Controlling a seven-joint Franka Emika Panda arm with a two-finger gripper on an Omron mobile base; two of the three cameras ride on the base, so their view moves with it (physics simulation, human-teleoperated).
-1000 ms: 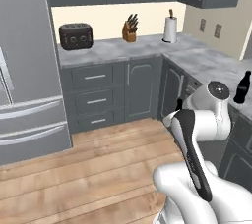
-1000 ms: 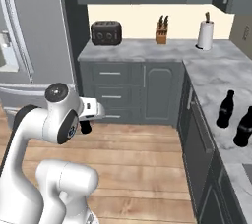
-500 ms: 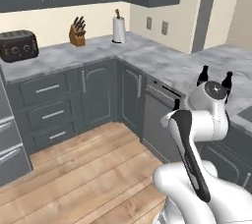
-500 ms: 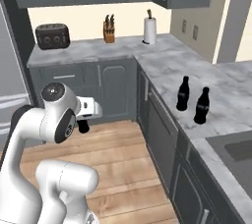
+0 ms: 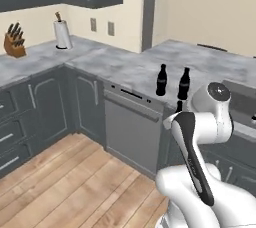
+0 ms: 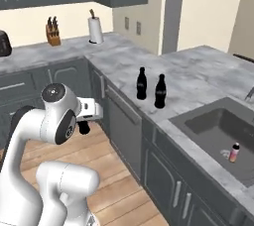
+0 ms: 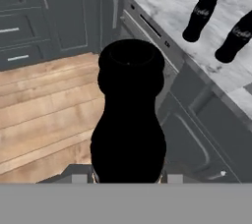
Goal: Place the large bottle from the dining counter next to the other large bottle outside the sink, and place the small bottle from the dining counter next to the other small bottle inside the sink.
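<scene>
gripper [image 7: 127, 179]: jaws clamped on black bottle [image 7: 129, 115], fingertips hidden behind it | sink [image 6: 208, 123]: small bottle [image 6: 233, 152] inside, label unreadable | counter: two black bottles [image 6: 142, 84]

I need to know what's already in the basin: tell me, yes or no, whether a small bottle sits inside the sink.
Yes: in the right base view a small bottle stands on the floor of the sink.

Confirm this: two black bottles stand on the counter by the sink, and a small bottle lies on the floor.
Wrong about the floor. The right base view shows the small bottle inside the sink. The two black bottles do stand on the counter beside it.
</scene>
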